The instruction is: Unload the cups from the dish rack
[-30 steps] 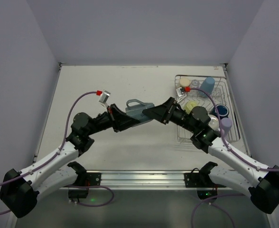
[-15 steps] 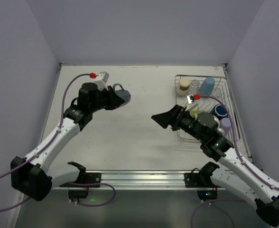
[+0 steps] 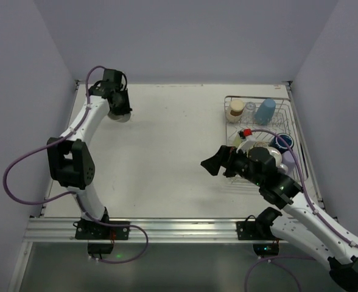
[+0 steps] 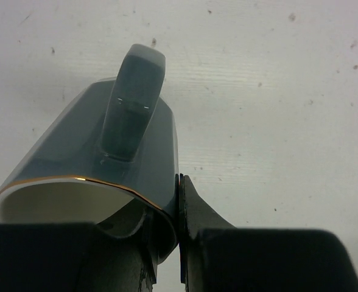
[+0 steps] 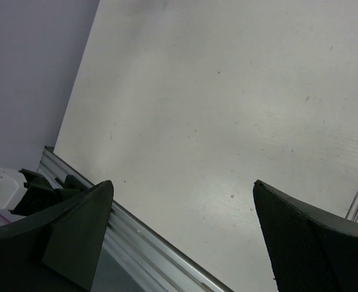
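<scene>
- The left arm [image 3: 84,125] reaches to the far-left corner of the worktop [image 3: 167,140], close to the back wall.
- The left gripper [image 4: 164,204] has its jaws closed on the wall of a grey-blue mug [image 4: 136,140] at the rim, one finger inside the mouth and the other against the outside.
- In the left wrist view the mug's long axis runs away from the camera. Its white-lined, gold-edged mouth faces the lens and its base points off toward the worktop beyond.
- Its handle [image 4: 133,100] sits on the upper side in that view and runs lengthwise along the body.
- From above the mug is almost hidden under the gripper, with only a pale curved edge showing. I cannot tell whether it touches the worktop.
- The right gripper [image 3: 213,164] hangs over bare worktop just left of the dish rack [image 3: 287,100]. Its jaws are spread wide and nothing is between them, which the right wrist view confirms.
- The silver wire dish rack lies along the right edge of the worktop, its long axis running from near to far.
- Along its far end stand a cream cup [image 3: 237,108], a clear glass [image 3: 250,107] and a light blue tumbler [image 3: 266,111], in that order from left to right.
- Nearer, by the right side of the rack, are a navy cup [image 3: 284,142] and a lavender cup [image 3: 290,159].
- The right arm covers much of the rack's near half, so what sits beneath it cannot be made out.
</scene>
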Robot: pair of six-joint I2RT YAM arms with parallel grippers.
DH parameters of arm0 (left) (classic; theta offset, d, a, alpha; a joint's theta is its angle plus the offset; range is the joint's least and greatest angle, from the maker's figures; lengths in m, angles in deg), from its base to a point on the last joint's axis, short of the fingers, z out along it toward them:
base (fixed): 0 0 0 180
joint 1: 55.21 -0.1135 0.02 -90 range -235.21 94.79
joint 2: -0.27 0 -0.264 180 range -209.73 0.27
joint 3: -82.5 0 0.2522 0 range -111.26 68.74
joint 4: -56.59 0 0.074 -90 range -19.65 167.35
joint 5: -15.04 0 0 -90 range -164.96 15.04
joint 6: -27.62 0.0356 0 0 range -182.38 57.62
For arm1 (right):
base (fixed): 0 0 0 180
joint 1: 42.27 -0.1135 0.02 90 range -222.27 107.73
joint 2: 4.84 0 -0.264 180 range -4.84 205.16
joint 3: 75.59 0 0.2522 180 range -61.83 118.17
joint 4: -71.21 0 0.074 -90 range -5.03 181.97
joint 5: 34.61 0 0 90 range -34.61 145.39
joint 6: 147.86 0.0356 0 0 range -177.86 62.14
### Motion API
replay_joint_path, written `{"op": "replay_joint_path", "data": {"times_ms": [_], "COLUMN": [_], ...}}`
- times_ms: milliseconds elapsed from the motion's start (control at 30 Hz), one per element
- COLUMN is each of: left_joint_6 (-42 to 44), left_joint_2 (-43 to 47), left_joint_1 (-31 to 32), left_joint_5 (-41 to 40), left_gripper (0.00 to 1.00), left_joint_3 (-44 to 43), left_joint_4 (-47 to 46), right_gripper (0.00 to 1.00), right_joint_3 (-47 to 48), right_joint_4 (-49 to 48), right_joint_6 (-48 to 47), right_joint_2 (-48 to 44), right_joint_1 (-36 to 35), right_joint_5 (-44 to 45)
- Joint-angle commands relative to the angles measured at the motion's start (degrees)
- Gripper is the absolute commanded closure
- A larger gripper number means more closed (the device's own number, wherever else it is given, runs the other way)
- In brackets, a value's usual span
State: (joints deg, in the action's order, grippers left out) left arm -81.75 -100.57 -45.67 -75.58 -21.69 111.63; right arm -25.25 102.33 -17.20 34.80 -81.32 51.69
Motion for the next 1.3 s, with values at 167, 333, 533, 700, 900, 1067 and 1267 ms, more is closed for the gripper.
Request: {"op": "replay_joint_path", "data": {"times_ms": [167,333,533,700,900,1067,1267], "left_joint_6": [5.3,5.8,5.7,5.4,4.5,2.3,-0.8], "left_joint_2": [-12.2,-16.2,-19.4,-18.3,-13.7,-6.7,11.0], "left_joint_1": [-4.5,-6.3,-6.7,-6.7,-6.7,-6.6,-2.5], "left_joint_5": [-0.8,-1.3,-1.3,-2.7,-2.7,2.4,9.4], "left_gripper": [1.00,1.00,0.88,0.49,0.16,0.08,0.05], "left_joint_3": [-14.8,-18.3,-19.3,-18.3,-16.9,-15.1,-5.1], "left_joint_4": [12.3,13.7,13.8,12.1,8.8,5.1,-7.1], "right_gripper": [0.01,0.01,0.01,0.01,0.02,0.18,0.14], "right_joint_3": [1.3,1.5,1.8,3.5,7.6,10.6,12.6], "right_joint_4": [4.4,5.0,5.2,6.2,12.0,19.3,30.6], "right_joint_6": [-3.4,-3.6,-3.7,-3.6,-4.4,-3.3,0.3], "right_joint_2": [-1.0,-1.8,-1.3,-0.5,-2.3,-4.3,-5.1], "right_joint_1": [-0.2,-0.2,-0.2,-0.2,-0.2,0.0,5.2], "right_joint_5": [1.0,0.8,1.6,2.5,8.9,22.1,33.8]}}
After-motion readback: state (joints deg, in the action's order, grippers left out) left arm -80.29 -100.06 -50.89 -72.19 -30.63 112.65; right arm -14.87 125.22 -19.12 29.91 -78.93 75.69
